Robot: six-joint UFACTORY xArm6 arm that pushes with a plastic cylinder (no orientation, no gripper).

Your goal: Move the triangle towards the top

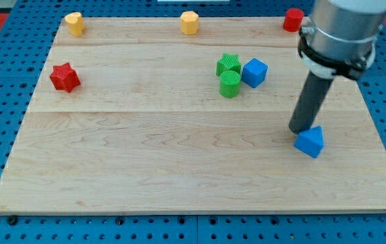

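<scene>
A blue triangle block (309, 141) lies on the wooden board (179, 163) at the view's right, below the middle. My tip (299, 129) rests on the board touching the triangle's upper left edge. The dark rod rises from there up to the grey arm (342, 27) at the view's top right.
A blue cube (254, 72), a green star block (228, 64) and a green cylinder (230, 85) cluster right of centre. A red star (64, 77) lies at the left. A yellow block (75, 23), a yellow hexagon (190, 22) and a red block (292, 19) sit along the top edge.
</scene>
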